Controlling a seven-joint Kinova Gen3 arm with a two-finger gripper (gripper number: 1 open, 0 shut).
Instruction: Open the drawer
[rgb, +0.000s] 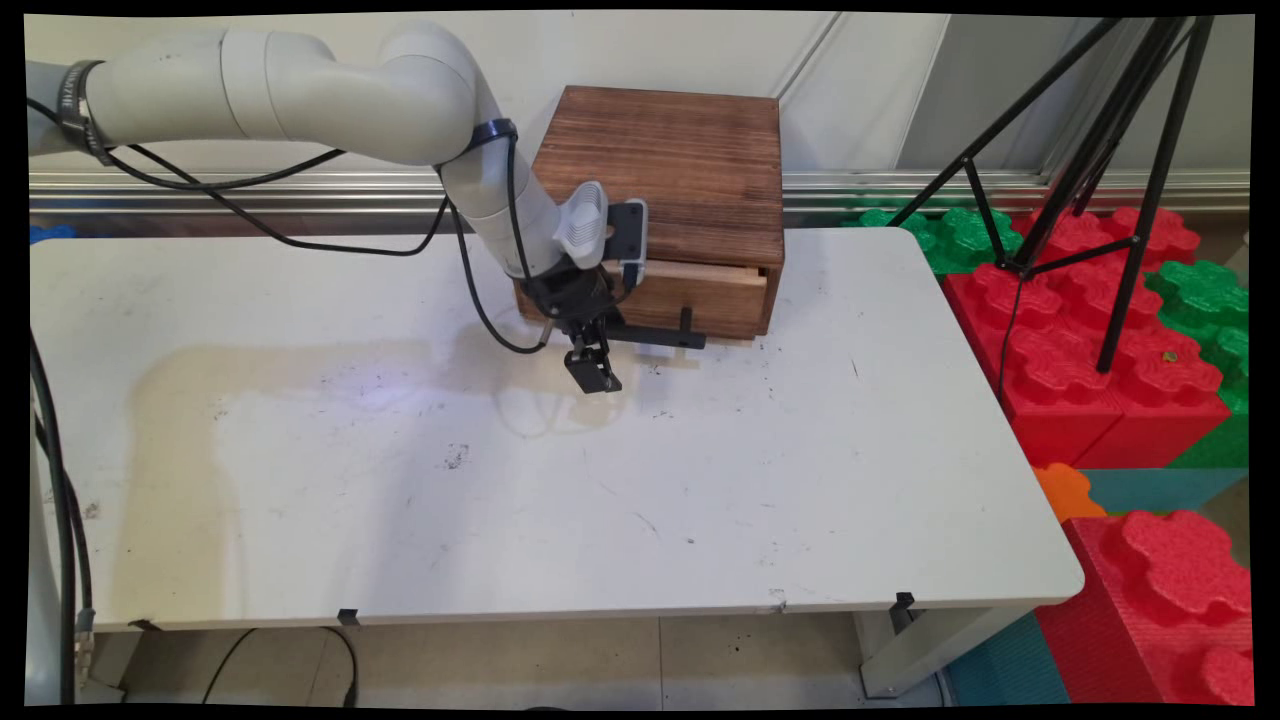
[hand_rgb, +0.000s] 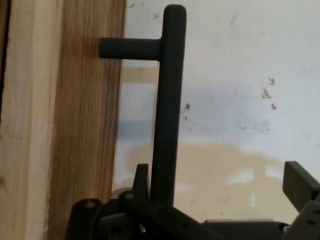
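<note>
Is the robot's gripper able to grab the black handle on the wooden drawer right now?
Probably yes. The gripper is open right at the black handle of the drawer. In the hand view the bar runs up between the fingers, with nothing blocking it.

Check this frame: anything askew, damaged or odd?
Wooden box's drawer sits slightly pulled out, pale top edge showing. The table has a broad tan shadow from the arm at left. Nothing else stands out.
</note>
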